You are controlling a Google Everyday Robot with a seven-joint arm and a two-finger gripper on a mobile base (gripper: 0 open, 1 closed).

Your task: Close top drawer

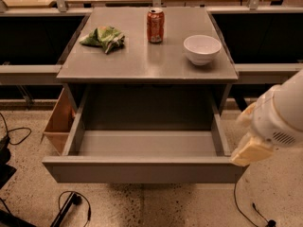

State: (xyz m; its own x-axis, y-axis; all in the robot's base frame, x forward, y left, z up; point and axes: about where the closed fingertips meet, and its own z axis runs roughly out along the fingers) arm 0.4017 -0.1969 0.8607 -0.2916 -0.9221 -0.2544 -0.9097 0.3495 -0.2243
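The top drawer is a wide matte-grey drawer with a plain flat front. It is pulled far out from under the grey counter, and its grey inside is empty. My gripper shows as a cream-coloured tip below the white arm at the right. It hangs just beyond the drawer's front right corner, close to the corner. I cannot tell whether it touches the drawer.
On the counter stand a red soda can, a white bowl and a green crumpled bag. A tan open box sits left of the drawer. Black cables lie on the speckled floor in front.
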